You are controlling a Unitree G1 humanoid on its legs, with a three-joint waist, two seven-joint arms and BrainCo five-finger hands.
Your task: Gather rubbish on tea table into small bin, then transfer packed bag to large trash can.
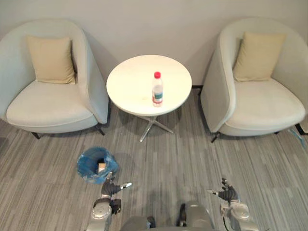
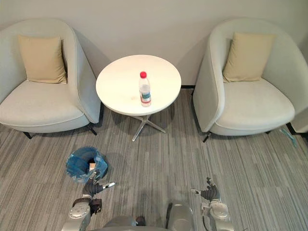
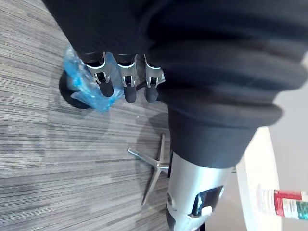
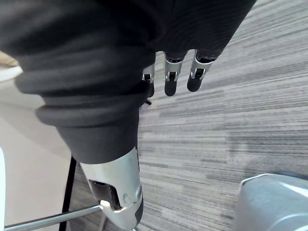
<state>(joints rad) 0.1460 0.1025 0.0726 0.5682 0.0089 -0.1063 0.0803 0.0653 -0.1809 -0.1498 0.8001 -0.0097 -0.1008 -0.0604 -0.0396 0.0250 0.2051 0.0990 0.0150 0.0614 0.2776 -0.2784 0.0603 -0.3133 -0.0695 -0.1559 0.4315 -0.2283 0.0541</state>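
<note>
The left hand (image 3: 126, 82) and right hand (image 4: 172, 77) are each found clad over the back and wrist in a black ribbed cover. Silver fingers with white-edged joints and dark rounded tips are noted. Each thumb is recorded as polished silver-grey with a dark inset panel.

The table (image 1: 127, 91) stands before the wall (image 1: 154, 24), between the left armchair (image 1: 48, 113) and the right armchair (image 1: 264, 110), each with 1 cushion against its back. The bottle (image 1: 157, 89) stands upright on the table, right of its middle. The bin (image 1: 96, 164) sits on the floor (image 1: 192, 159) before the table and to its left, with 1 small item (image 1: 101, 166) in it; the left hand (image 1: 114, 187) is near it, the right hand (image 1: 226, 193) well apart to the right.
</note>
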